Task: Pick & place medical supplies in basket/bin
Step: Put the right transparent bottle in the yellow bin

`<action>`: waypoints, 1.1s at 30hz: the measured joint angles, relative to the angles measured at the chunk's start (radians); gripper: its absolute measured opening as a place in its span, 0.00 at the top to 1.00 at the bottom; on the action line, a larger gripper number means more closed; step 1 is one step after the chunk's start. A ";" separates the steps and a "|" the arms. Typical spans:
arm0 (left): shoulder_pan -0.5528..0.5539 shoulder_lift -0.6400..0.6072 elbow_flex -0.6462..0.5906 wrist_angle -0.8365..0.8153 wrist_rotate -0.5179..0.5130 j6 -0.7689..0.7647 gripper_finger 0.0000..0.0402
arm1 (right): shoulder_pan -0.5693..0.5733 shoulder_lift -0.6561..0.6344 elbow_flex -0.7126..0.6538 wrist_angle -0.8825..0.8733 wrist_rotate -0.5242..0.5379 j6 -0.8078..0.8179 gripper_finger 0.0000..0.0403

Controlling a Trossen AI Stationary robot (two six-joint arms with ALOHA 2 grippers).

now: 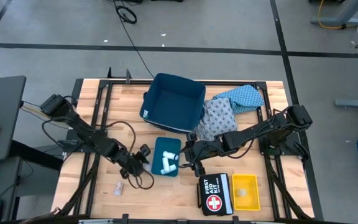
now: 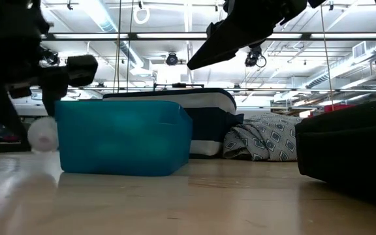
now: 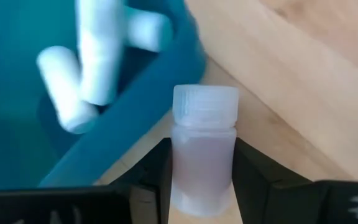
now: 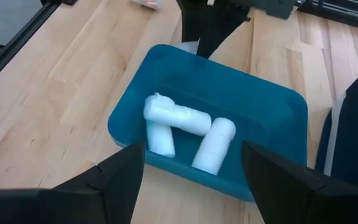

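Note:
A small teal bin (image 1: 166, 157) sits near the table's middle with three white rolls (image 4: 188, 127) lying in it. My left gripper (image 1: 142, 163) is just left of that bin, shut on a small translucent bottle (image 3: 202, 155) with a ribbed white cap. My right gripper (image 1: 188, 155) hovers open at the bin's right side, its fingers (image 4: 104, 180) spread above the bin's near wall. Two patterned cloths, grey-blue (image 1: 217, 117) and light blue (image 1: 242, 96), lie heaped against the large dark blue bin (image 1: 173, 102). A tiny pale packet (image 1: 119, 186) lies on the wood. My left gripper pinches the bottle's body (image 3: 202, 180) between its two fingers, one on each side. The bottle lies along the fingers, and its capped end (image 3: 205, 102) sticks out past the fingertips beside the teal bin's wall (image 3: 166, 81). Whether it rests on the table I cannot tell.
A black first aid kit (image 1: 215, 194) and a yellow open tray (image 1: 245, 191) sit near the table's front edge, right of centre. The large dark blue bin stands behind the teal one. Bare wood (image 1: 104, 109) lies at the left and front left.

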 joint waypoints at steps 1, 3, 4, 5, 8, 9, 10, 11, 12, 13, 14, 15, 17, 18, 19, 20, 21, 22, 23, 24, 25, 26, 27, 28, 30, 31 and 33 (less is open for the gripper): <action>0.000 -0.014 0.000 -0.003 -0.002 -0.020 0.70 | 0.000 0.000 0.000 0.001 0.000 0.000 0.32; 0.000 -0.041 0.000 -0.003 -0.007 -0.051 0.71 | 0.000 0.000 0.000 0.006 -0.001 0.000 0.33; 0.000 -0.056 0.000 -0.003 -0.020 -0.068 0.71 | 0.000 0.000 0.000 0.013 -0.001 0.000 0.33; 0.000 -0.069 0.000 -0.002 -0.032 -0.078 0.71 | 0.000 0.000 0.000 0.021 -0.001 -0.001 0.34; 0.001 -0.102 0.000 -0.002 -0.083 -0.105 0.71 | 0.000 0.000 0.000 0.058 -0.001 -0.014 0.37; 0.002 -0.112 0.001 -0.001 -0.107 -0.111 0.71 | 0.000 0.000 0.000 0.071 -0.001 -0.025 0.38; 0.002 -0.119 0.002 -0.004 -0.129 -0.117 0.71 | 0.000 0.000 0.000 0.083 -0.001 -0.034 0.39; 0.002 -0.125 0.002 -0.008 -0.147 -0.120 0.71 | 0.000 0.000 0.000 0.096 -0.001 -0.046 0.40; 0.004 -0.130 0.002 -0.011 -0.164 -0.121 0.71 | 0.000 0.000 0.000 0.110 -0.001 -0.058 0.41; 0.009 -0.131 0.002 -0.013 -0.179 -0.122 0.71 | 0.000 0.000 0.000 0.122 0.001 -0.071 0.42; 0.016 -0.133 0.002 -0.013 -0.187 -0.125 0.71 | 0.000 0.000 0.000 0.132 0.009 -0.083 0.42; 0.025 -0.135 0.002 -0.015 -0.192 -0.126 0.71 | 0.000 0.000 0.000 0.144 0.020 -0.097 0.42; 0.048 -0.136 0.002 -0.014 -0.206 -0.130 0.71 | -0.003 0.000 0.000 0.166 0.027 -0.129 0.41; 0.060 -0.136 0.002 -0.015 -0.209 -0.130 0.71 | -0.006 0.000 0.000 0.176 0.028 -0.138 0.40; 0.074 -0.136 0.002 -0.015 -0.209 -0.130 0.71 | -0.010 0.000 0.000 0.184 0.028 -0.140 0.39; 0.087 -0.136 0.002 -0.015 -0.211 -0.130 0.71 | -0.014 0.000 0.000 0.193 0.027 -0.140 0.38; 0.101 -0.136 0.002 -0.015 -0.215 -0.130 0.71 | -0.019 0.000 0.000 0.202 0.028 -0.140 0.37; 0.115 -0.136 0.002 -0.015 -0.219 -0.130 0.71 | -0.025 0.000 0.000 0.206 0.029 -0.142 0.36; 0.127 -0.136 0.002 -0.015 -0.225 -0.130 0.71 | -0.030 0.000 0.000 0.206 0.031 -0.143 0.35; 0.140 -0.136 0.002 -0.014 -0.229 -0.127 0.71 | -0.035 0.000 0.000 0.204 0.031 -0.145 0.34; 0.153 -0.136 0.002 -0.013 -0.233 -0.124 0.71 | -0.041 0.000 0.000 0.202 0.031 -0.151 0.33; 0.166 -0.136 0.002 -0.012 -0.237 -0.121 0.71 | -0.046 0.000 0.000 0.202 0.031 -0.157 0.32; 0.179 -0.136 0.006 -0.015 -0.238 -0.119 0.71 | -0.051 0.000 0.000 0.202 0.031 -0.163 0.31; 0.192 -0.136 0.014 -0.016 -0.238 -0.118 0.71 | -0.055 0.000 0.000 0.202 0.031 -0.170 0.30; 0.216 -0.136 0.033 -0.012 -0.239 -0.104 0.71 | -0.065 0.000 0.000 0.202 0.031 -0.188 0.30; 0.227 -0.136 0.043 -0.013 -0.239 -0.094 0.71 | -0.069 0.000 0.000 0.202 0.033 -0.196 0.30; 0.244 -0.136 0.067 -0.015 -0.239 -0.068 0.71 | -0.078 0.000 0.000 0.201 0.045 -0.214 0.30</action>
